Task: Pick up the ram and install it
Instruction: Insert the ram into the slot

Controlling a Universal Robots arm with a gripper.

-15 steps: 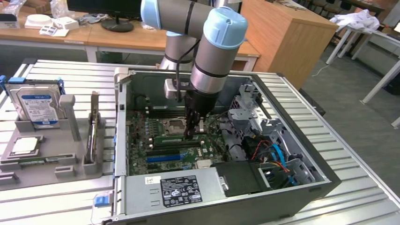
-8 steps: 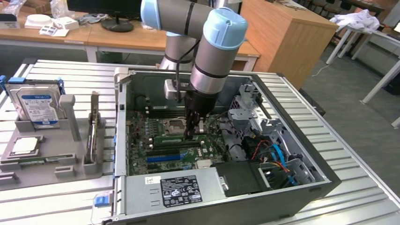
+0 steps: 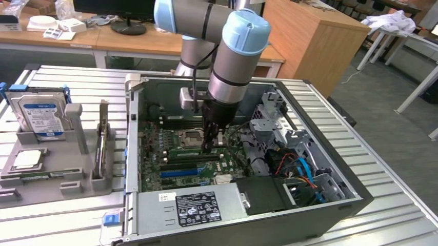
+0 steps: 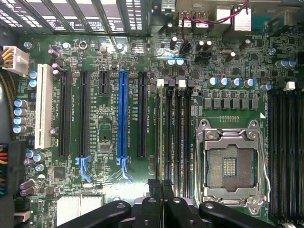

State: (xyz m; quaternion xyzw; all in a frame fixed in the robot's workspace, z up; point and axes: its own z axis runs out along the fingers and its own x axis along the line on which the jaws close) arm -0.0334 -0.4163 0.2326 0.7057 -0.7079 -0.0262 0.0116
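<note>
The arm reaches down into the open computer case (image 3: 133, 128), and my gripper (image 3: 214, 143) sits low over the motherboard (image 3: 154, 148). In the wrist view my gripper (image 4: 161, 186) is shut on the top edge of the ram (image 4: 161, 133). The ram appears edge-on as a thin line along the black slot furthest from the processor socket (image 4: 230, 164). In the exterior view the ram (image 3: 198, 151) is a narrow green strip standing in that slot right under the fingers. Whether it is pressed fully home I cannot tell.
A grey tray (image 3: 75, 174) at the exterior view's left carries a blue-labelled hard drive (image 3: 41, 115), a square silver processor chip (image 3: 27, 160) and a thin upright board (image 3: 102, 141). Inside the case are the power supply (image 3: 195, 207), blue and orange cables (image 3: 308, 177) and metal drive cages (image 3: 274, 128).
</note>
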